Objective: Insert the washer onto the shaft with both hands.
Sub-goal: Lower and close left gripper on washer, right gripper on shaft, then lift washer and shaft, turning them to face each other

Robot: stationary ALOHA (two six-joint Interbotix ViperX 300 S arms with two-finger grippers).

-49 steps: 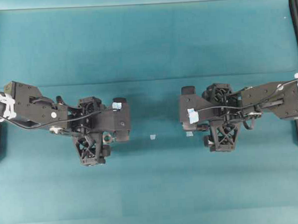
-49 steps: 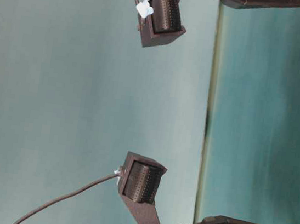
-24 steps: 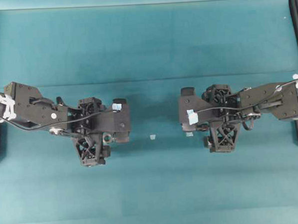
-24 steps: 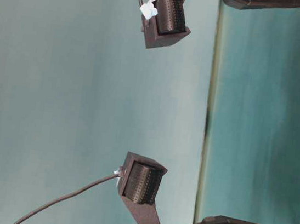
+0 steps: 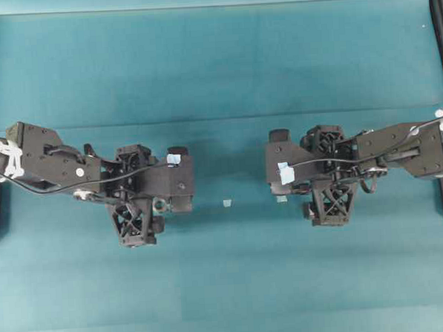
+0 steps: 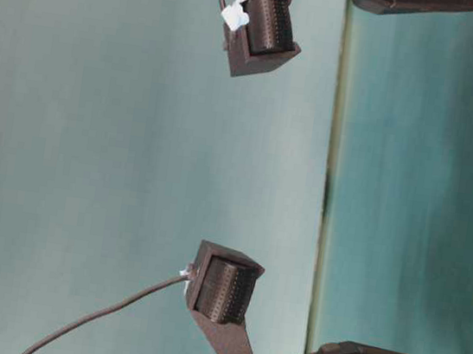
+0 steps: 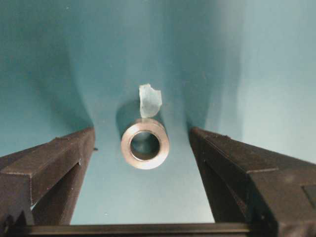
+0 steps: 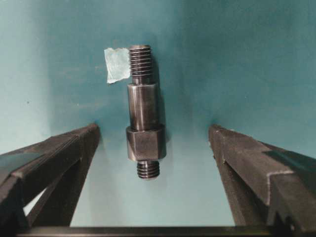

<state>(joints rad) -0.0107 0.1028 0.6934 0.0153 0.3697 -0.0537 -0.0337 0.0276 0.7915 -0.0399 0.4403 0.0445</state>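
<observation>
The small, thick, silvery-grey metal washer (image 7: 145, 143) is lying flat on the teal desk (image 5: 224, 69), its round hole facing up, just in front of a scrap of pale blue tape (image 7: 149, 100). The black left gripper (image 7: 143, 148) is hanging over it with its two pointed fingers (image 7: 54, 163) standing wide apart, one on either side of the ring and touching neither it nor each other.

The short dark grey metal shaft (image 8: 143, 111), with threaded ends, a smooth round section and a blocky collar, is lying on its side on the desk beside another pale blue tape square (image 8: 117, 64). The black right gripper (image 8: 153, 148) is straddling it; its fingers (image 8: 252, 168) are also apart and clear of the metal, with the collar end sitting roughly midway between them.

In the overhead view the left gripper (image 5: 179, 181) and the right gripper (image 5: 279, 167) are facing each other across the middle of the desk, well apart.

By my reading, the step in hand is the double pick-up: each part is lined up but nothing is grasped yet. The next move seems to call for each set of fingers to be closing squarely on its own part, the washer by its outer rim so the hole is staying free, the shaft by its collar or smooth section so a threaded end is left projecting for the ring.
</observation>
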